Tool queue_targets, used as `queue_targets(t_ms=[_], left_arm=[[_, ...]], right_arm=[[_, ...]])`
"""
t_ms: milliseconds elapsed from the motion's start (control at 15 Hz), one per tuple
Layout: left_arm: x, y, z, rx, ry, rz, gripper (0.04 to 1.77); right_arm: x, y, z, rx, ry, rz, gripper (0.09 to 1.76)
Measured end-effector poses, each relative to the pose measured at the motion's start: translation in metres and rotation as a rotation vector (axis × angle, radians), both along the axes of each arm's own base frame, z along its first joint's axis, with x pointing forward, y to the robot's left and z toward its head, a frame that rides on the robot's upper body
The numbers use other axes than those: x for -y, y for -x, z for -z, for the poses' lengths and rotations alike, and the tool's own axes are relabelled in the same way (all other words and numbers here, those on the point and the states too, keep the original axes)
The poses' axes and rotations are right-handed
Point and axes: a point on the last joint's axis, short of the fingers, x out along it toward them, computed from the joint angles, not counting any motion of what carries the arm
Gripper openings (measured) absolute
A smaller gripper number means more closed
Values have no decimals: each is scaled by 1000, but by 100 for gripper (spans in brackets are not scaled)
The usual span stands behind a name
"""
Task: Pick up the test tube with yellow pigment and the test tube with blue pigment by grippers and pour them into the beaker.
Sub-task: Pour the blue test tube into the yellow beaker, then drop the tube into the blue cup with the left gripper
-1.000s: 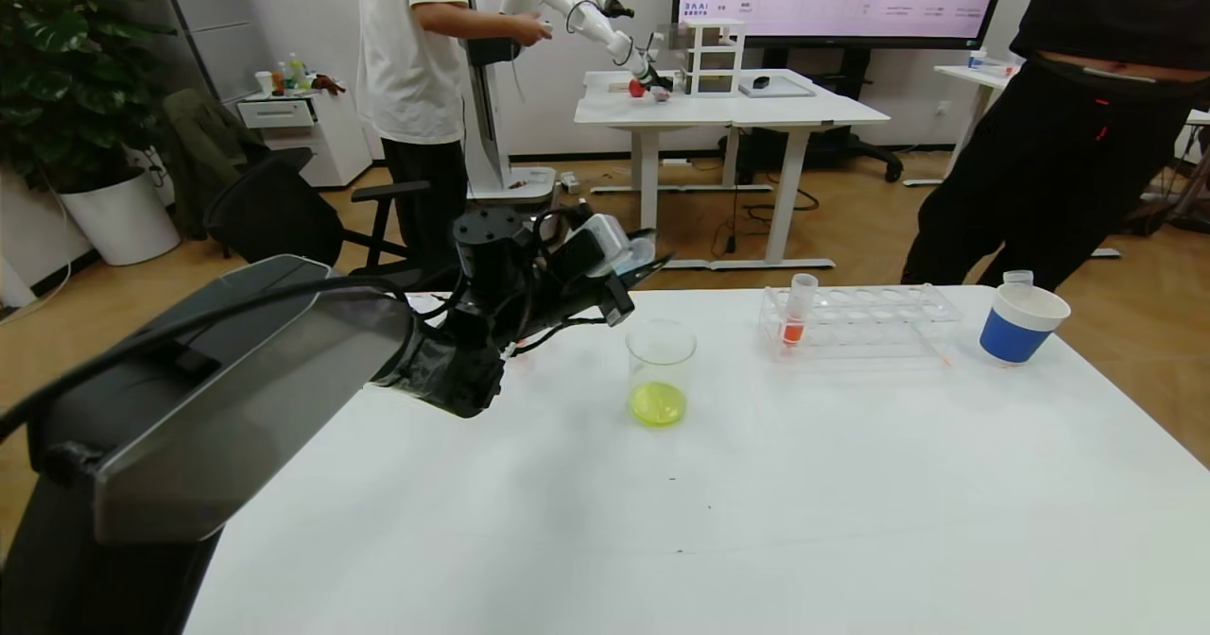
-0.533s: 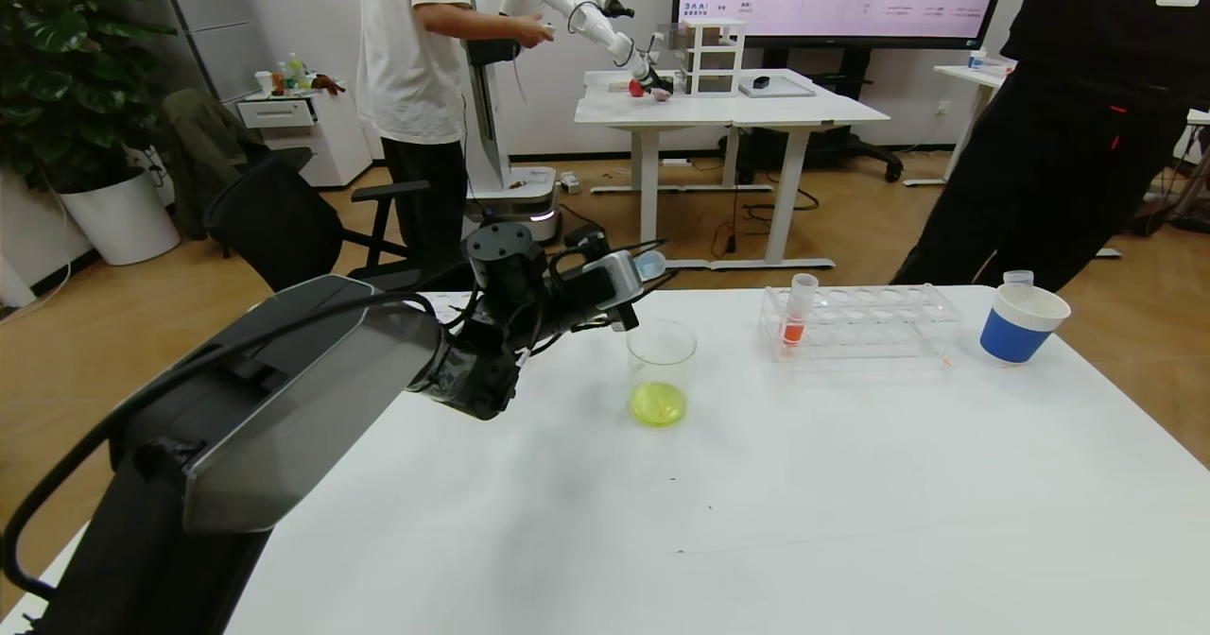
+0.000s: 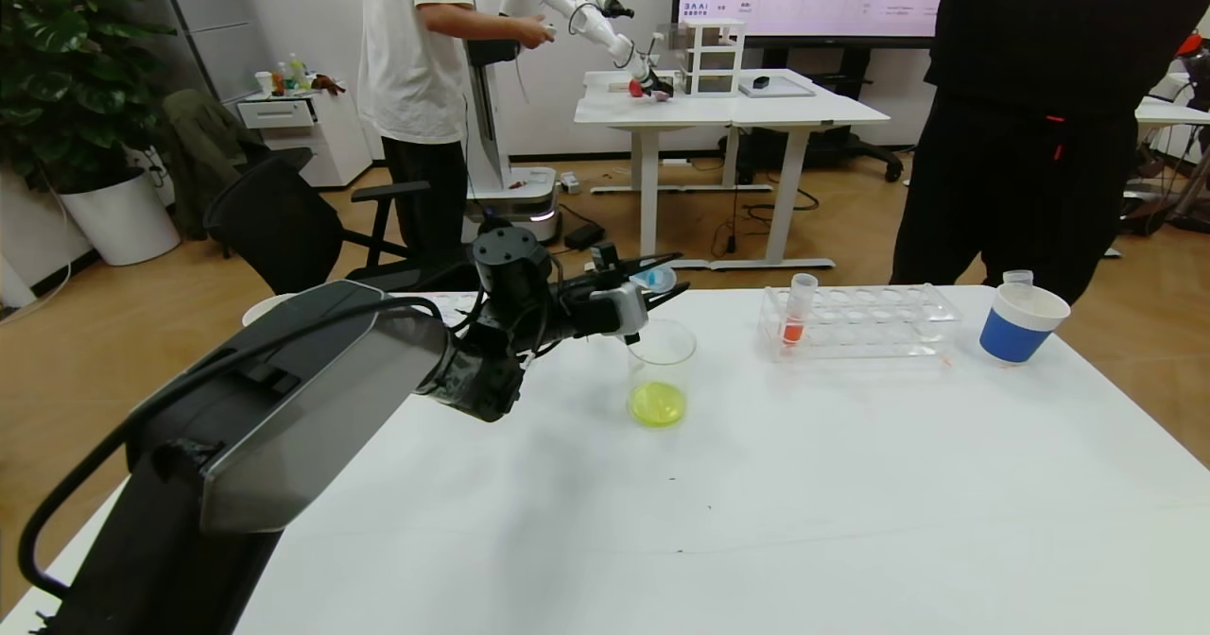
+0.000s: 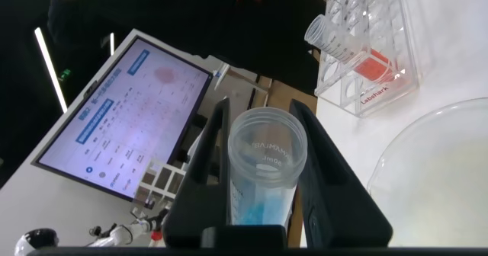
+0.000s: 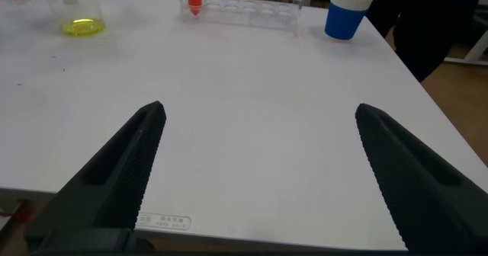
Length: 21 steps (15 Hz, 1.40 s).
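My left gripper (image 3: 665, 274) is shut on the test tube with blue pigment (image 3: 653, 280), which it holds tipped nearly level, mouth just above the far left rim of the beaker (image 3: 660, 370). In the left wrist view the tube (image 4: 263, 172) sits between both black fingers (image 4: 328, 172) with blue liquid low inside, and the beaker's rim (image 4: 427, 180) curves beside it. The beaker has yellow-green liquid on its bottom. The test tube with yellow pigment is in the paper cup at the far right. My right gripper (image 5: 259, 115) hangs open over bare table near the front edge, with nothing between its fingers.
A clear tube rack (image 3: 860, 318) holding one orange-red tube (image 3: 794, 314) stands right of the beaker. A blue-and-white paper cup (image 3: 1016, 323) with a clear tube top in it sits at the far right. A person in black stands just behind the table's far right edge.
My left gripper has carried the blue tube to the right and closer to the beaker's rim, tipping it flatter. The person in black has stepped left.
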Motion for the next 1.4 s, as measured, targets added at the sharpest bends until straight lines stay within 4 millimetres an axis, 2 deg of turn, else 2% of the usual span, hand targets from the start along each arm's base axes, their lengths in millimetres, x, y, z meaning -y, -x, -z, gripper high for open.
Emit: queue_targets(t_ms=[600,1400], left_arm=[[-17,-9,-5,222,-89,60,52],[-5,-3,-1,392,-148,69,52]], right_arm=[[0,0,0,0,0,0,174],[0,0,0,0,0,0,174]])
